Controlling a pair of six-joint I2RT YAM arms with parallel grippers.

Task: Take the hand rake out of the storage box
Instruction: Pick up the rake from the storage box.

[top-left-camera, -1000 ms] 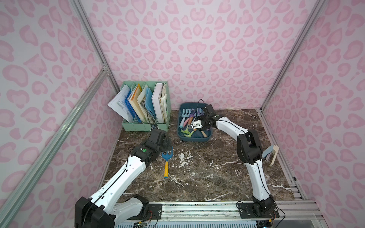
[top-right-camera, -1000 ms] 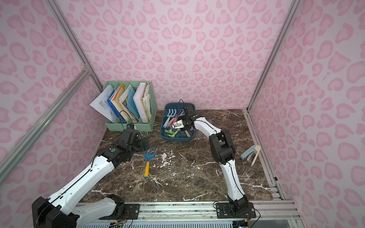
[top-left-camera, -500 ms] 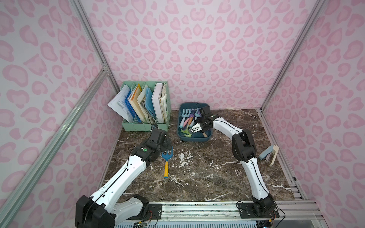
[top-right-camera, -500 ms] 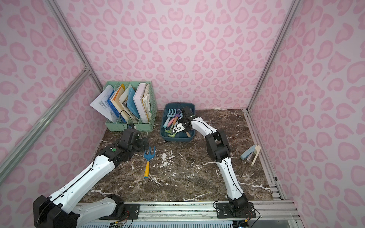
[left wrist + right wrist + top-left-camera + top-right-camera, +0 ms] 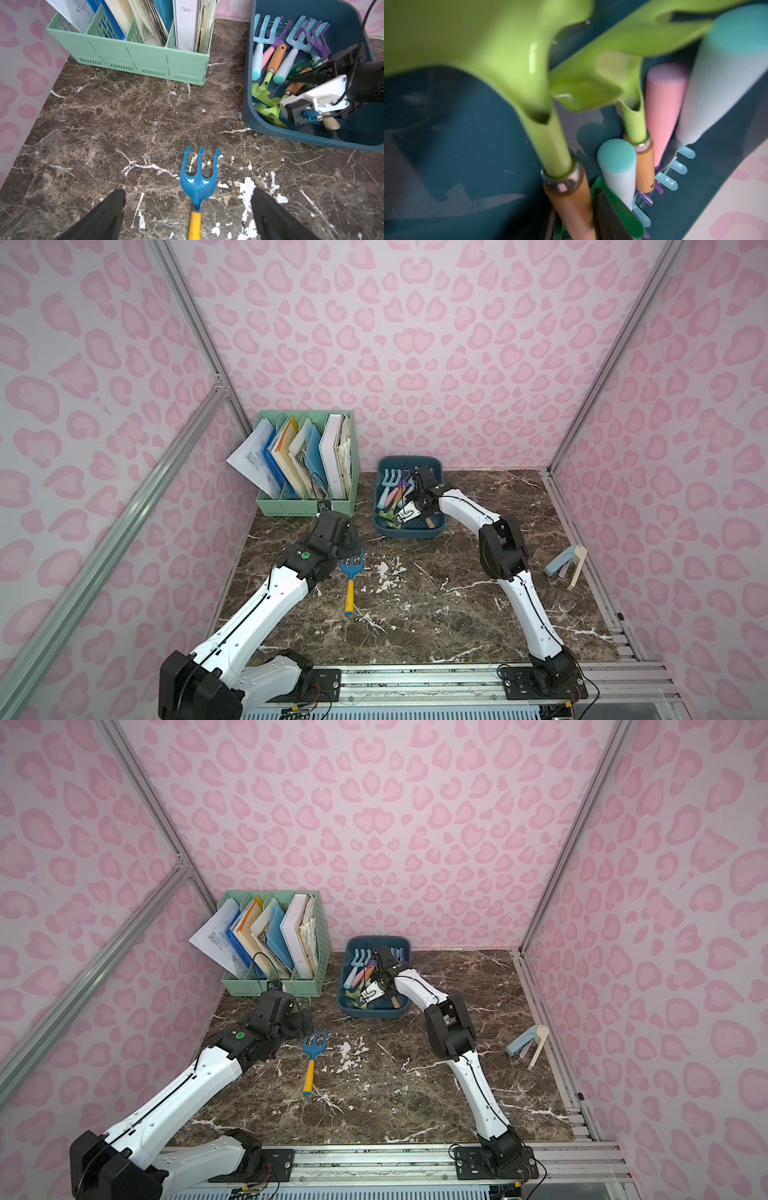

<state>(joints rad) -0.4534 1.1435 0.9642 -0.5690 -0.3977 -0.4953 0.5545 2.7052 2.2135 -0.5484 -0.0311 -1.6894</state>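
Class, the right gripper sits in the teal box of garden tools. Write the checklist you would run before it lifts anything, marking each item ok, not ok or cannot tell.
1. Right gripper inside the storage box: ok.
2. Wooden handle between its fingers: ok.
3. Grip fully closed on it: cannot tell.
4. Neighbouring tools clear of the lift: not ok; a white teal-tipped handle crowds the fingers.
5. Left gripper open, outside the box: ok.
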